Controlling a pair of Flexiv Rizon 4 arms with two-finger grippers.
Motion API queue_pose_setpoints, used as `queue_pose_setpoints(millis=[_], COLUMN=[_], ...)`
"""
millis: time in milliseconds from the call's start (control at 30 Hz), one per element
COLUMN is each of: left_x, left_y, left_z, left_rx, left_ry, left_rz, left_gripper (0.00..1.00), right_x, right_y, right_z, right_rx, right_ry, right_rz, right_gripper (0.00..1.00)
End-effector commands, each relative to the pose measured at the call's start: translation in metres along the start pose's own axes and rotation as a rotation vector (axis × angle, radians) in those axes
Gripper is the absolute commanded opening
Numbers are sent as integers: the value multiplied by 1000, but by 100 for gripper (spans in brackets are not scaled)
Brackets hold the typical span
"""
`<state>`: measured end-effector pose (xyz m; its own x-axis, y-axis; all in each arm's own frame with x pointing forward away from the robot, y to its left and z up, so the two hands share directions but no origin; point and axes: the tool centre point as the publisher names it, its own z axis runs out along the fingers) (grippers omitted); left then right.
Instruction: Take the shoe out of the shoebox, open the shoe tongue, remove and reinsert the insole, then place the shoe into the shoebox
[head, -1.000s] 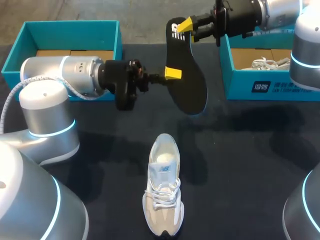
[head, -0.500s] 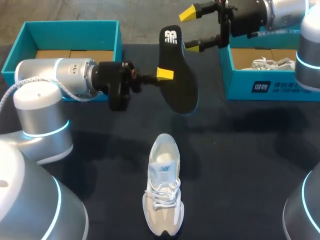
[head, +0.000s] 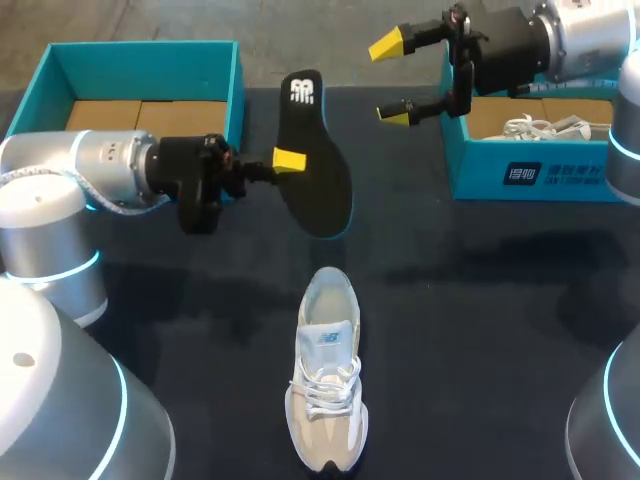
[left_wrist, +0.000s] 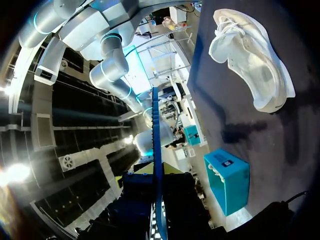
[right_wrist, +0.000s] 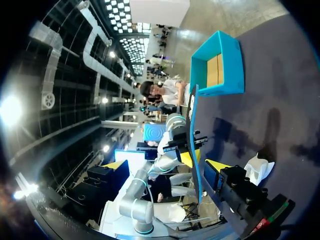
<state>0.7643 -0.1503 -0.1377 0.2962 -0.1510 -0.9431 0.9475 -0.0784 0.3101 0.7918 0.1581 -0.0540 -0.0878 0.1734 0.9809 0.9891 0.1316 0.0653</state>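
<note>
Nearest to us, the pale shoe (head: 326, 385) lies on the dark table (head: 480, 330), sole down, toe toward us and heel away, laces loosely tied. It is well apart from both boxes and touches neither gripper.

Just beyond it, our left gripper (head: 290, 160) comes in from the left and is closed on the black insole (head: 318, 185), pinching it at its side edge, about midway along. The insole hangs clear of the table, above the shoe's heel end, its white-marked end farther from us. In the left wrist view it shows edge-on as a thin blue line rising from between the fingers.

Farther off, our right gripper (head: 393, 80) hangs in the air with its yellow tips spread wide and nothing between them, apart from the insole and just beside the right shoebox (head: 540, 180), where something white with laces shows.

The left shoebox (head: 140, 52) stands at the far left, its brown floor showing, behind our left arm.
</note>
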Motion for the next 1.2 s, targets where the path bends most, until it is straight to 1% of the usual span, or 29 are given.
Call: queue_pose_setpoints(millis=[33,200,400,533,567,800,1033,1200], left_x=[4,9,9,8,7,9,8,2], left_y=[-8,-14,-17,-18,-19,-19,-21,-21], left_z=[-15,-26,-35,-38,-39,-43,-48,-50], left_rx=[3,2,-8,-10,-7,7,26,41], left_ry=[2,7,5,2,0,12,12,-7], left_rz=[-2,-16,-31,-36,-40,-67,-110,-220], left_gripper=[0,0,0,0,0,0,0,0], right_x=[0,-1,-4,-7,-12,-23,-23,-23], right_y=[-9,-22,-33,-35,-36,-40,-40,-40], right_z=[-2,-6,-5,-2,2,15,15,15], right_rx=[-8,-21,-19,-16,-10,6,6,6], right_ry=[-12,-8,-8,-1,9,27,27,27], right_rz=[6,9,7,2,-2,17,17,17], right_gripper=[100,100,100,100,100,100,100,100])
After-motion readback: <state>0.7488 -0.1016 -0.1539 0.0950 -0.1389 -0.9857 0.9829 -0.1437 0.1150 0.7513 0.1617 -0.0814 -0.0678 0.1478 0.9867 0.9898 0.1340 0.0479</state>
